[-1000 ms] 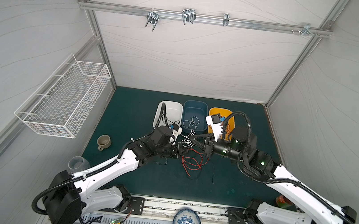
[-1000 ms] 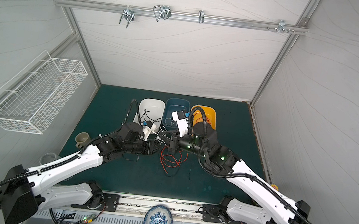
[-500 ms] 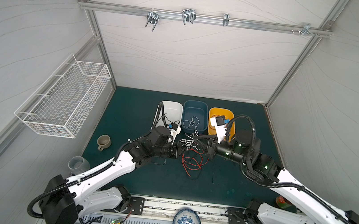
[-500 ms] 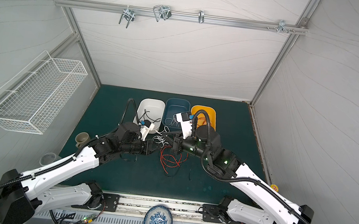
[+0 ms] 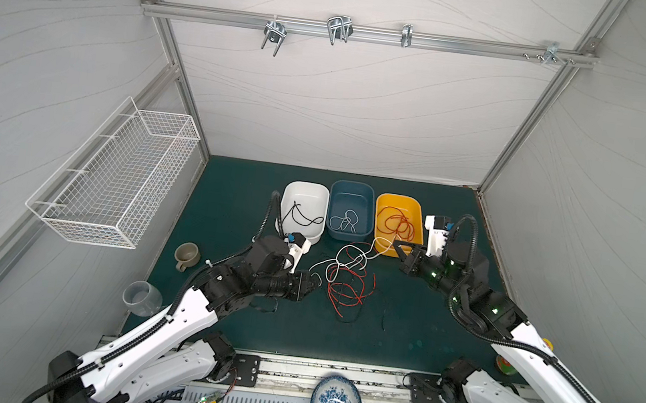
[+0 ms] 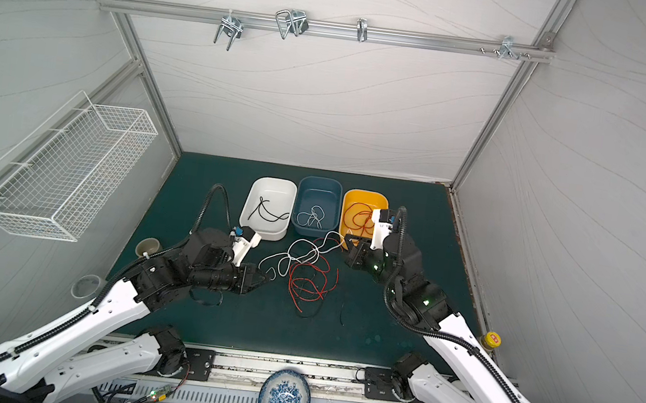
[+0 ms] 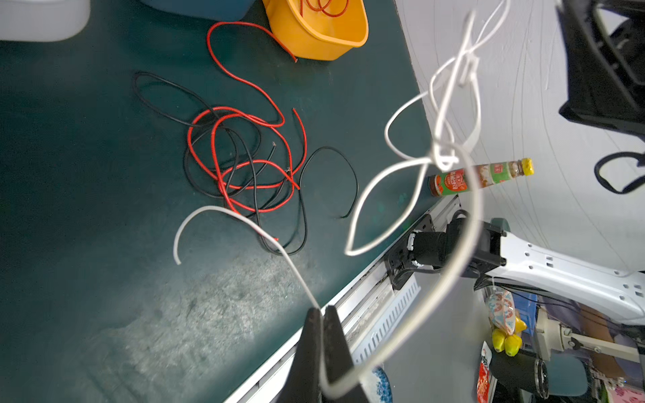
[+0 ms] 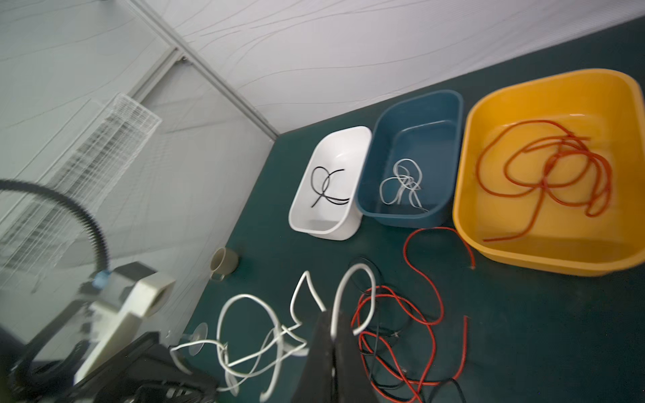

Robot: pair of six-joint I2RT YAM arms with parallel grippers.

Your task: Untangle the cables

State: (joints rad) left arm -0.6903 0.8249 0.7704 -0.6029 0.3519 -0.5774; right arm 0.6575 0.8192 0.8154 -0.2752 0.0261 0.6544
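Step in hand, by the look of it: teasing the thin, limp white cables (image 5: 350,252) apart in mid-air over the centre of the dark green worktop (image 5: 229,199). Clamped shut on the white cables w/ left hand (image 7: 323,313) at approx 8 o'clock of the knot (image 7: 443,160), likewise w/ right hand (image 8: 333,324) at 2 o'clock, just beside the yellow plastic tray (image 5: 399,198). To do it well: pull slow and level along the 8–2 line, watch the knot for tightening, ease off and re-grip closer on any cinching. Keep the strands high enough not to drag the heap of red cables (image 5: 346,286) and black cables (image 7: 167,82) lying on the worktop at 6 o'clock of the knot. After that, prob. into the blue plastic tray (image 5: 352,184) at 12 o'clock, w/ other white ones already inside. Vs. 1 sec ago: hands further apart, right hand backed off toward 2 o'clock, left hand's grip finished closing, white loops drawn out wider, no longer bunched.
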